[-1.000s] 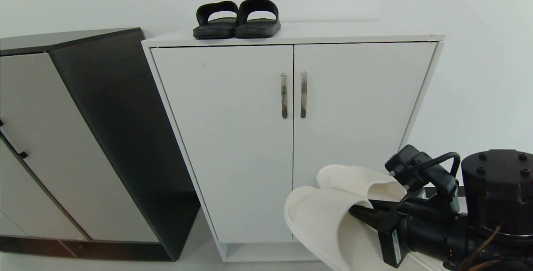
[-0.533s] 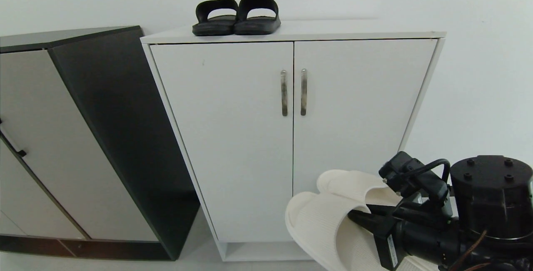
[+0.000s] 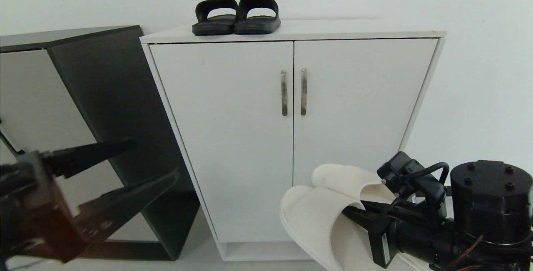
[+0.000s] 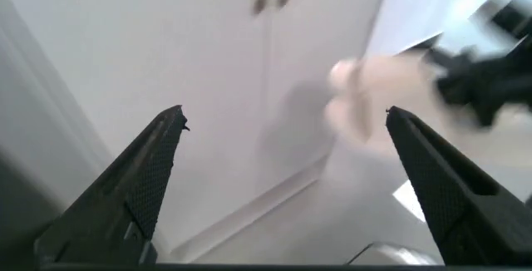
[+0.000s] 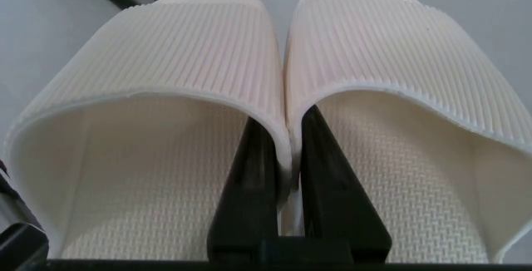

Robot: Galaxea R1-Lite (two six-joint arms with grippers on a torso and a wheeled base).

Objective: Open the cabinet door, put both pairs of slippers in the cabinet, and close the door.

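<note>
My right pincer (image 3: 362, 209) pinched the inner walls of both white slippers (image 3: 320, 217) together, low in front of the shut cabinet (image 3: 233, 137). The black slippers (image 3: 236, 15) sat on its top. My left pincer (image 3: 155, 157) hung wide open, well short of the handles (image 3: 284, 93). I judged that a door pulled open could swing into the held pair and knock it loose.

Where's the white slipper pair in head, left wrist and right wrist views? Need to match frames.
Head view: white slippers low, right of centre, in front of the cabinet.
Left wrist view: white slippers, a blurred pale shape in front of the cabinet.
Right wrist view: white slippers close up, side by side.
Shared landmark: right gripper, shut on the pair's inner walls.
</note>
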